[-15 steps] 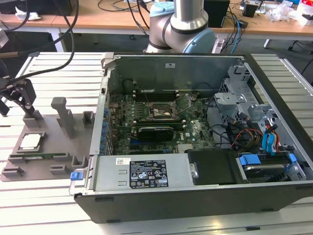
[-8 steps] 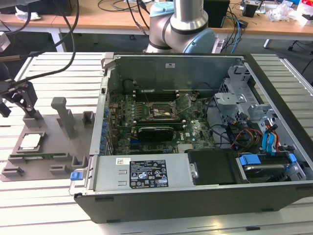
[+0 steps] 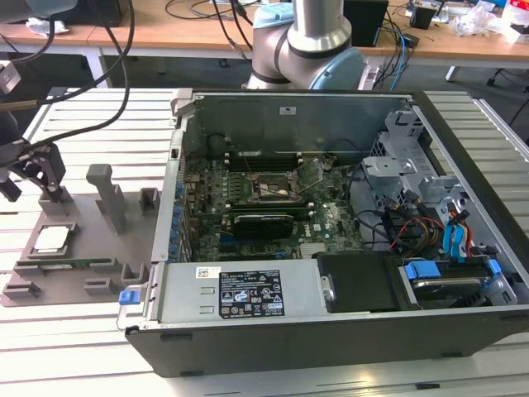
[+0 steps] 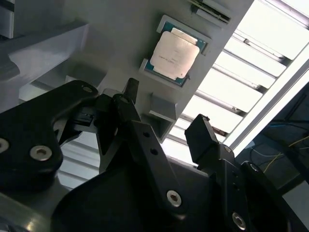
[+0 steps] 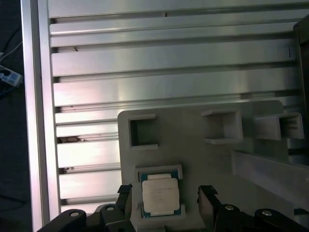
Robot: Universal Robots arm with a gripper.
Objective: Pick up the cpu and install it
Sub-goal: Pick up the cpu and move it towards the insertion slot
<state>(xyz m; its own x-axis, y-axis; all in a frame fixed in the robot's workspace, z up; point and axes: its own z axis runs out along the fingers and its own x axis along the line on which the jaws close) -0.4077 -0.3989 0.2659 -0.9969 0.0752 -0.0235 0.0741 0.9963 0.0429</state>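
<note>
Claw (image 3: 50,192), in the exterior view, hangs over the grey tray (image 3: 91,248) on the tabletop (image 3: 83,107), at the exterior view's left of the open case (image 3: 331,331), the cpu (image 3: 51,238) lying flat in a tray pocket. In the second wrist view the claw (image 4: 166,108) stands spread and empty, apart from the cpu (image 4: 175,50). In the first wrist view the cpu (image 5: 159,193) shows framed by the claw (light, stiff, probably delicate underneath), so opposite edges look the place to grip.
</note>
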